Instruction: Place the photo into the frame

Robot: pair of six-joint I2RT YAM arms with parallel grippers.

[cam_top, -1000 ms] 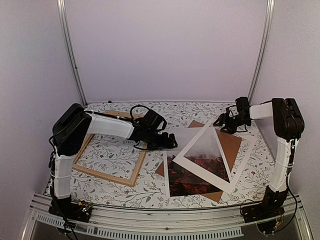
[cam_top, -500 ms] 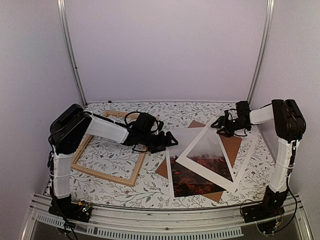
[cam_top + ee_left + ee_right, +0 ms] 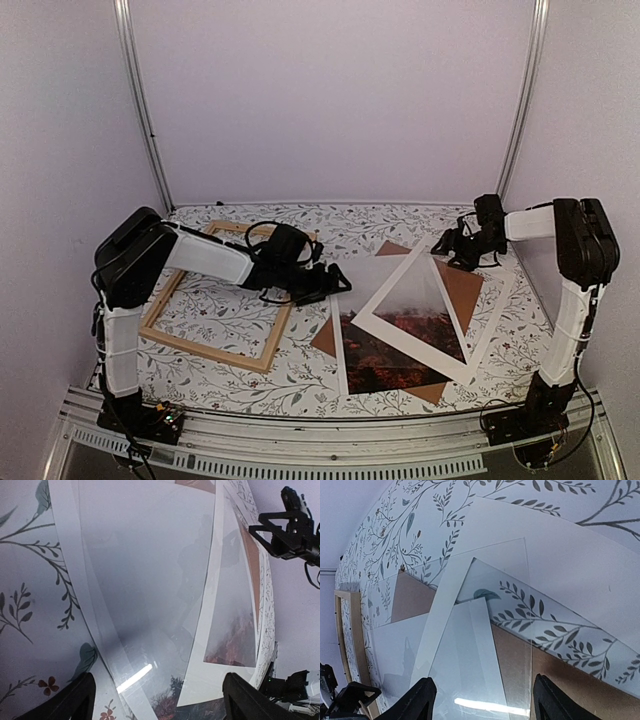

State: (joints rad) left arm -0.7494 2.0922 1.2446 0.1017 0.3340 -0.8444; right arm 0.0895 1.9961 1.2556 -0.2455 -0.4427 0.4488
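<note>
By the table's (image 3: pixel 290 388) near edge, right of centre, the photo (image 3: pixel 375 362) is lying under a skewed white mat (image 3: pixel 400 340), apart from the frame (image 3: pixel 205 349) at the left edge, while the left hand (image 3: pixel 338 284) and right hand (image 3: pixel 443 244), both released, are hovering, seemingly to uncover it.

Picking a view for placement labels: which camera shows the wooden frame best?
Top external: the frame lies nearly whole at the left, with parts of its left and right sides hidden by the left arm. Right wrist catches just one strip and a corner of it at the image's left edge. Left wrist does not show it.
</note>
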